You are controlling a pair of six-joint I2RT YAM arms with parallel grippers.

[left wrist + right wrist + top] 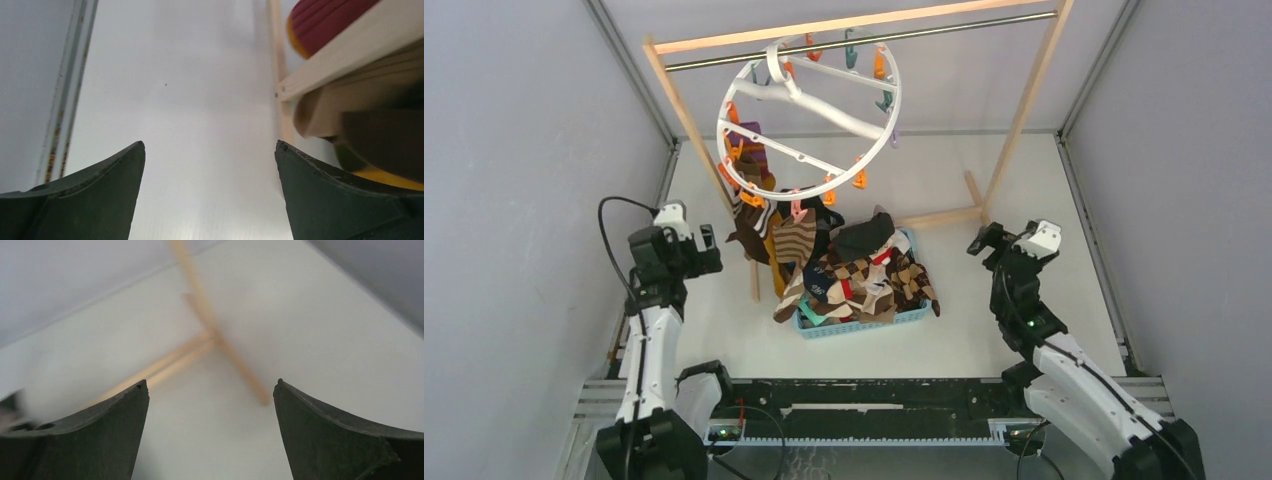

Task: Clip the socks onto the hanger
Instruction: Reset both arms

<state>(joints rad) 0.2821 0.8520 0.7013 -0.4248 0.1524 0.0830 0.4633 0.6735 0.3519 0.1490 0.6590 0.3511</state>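
White hanger (pixel 824 110) carries socks (pixel 759 215), perhaps 5 or 6, clipped.

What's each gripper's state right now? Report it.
Left gripper: open, holding nothing.
Right gripper: open, holding nothing.

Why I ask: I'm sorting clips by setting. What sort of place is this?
Likely a robot lab cell, not a home: grey panel walls enclose a white table holding a wooden-framed rack, hanger and basket of socks.
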